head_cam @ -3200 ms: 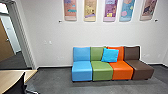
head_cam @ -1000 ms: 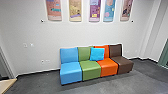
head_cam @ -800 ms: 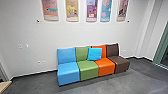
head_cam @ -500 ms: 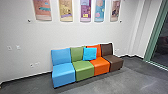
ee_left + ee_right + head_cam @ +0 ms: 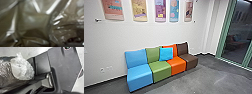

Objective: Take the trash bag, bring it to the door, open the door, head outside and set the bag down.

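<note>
Bag bulks close by my left wrist, so I judge the left arm nearer; its long axis I can't tell, nor whether either pair of jaws is open or closed. Glass stands at two o'clock, seats at eleven.

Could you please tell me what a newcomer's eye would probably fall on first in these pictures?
Probably the row of joined seats in blue, green, orange and brown, standing along the wall, with a bright blue cushion propped where the green and orange backrests meet. Next might come the colourful posters hung above them, and, in the right wrist view, the shiny trash bag with its pale, crumpled end.
</note>
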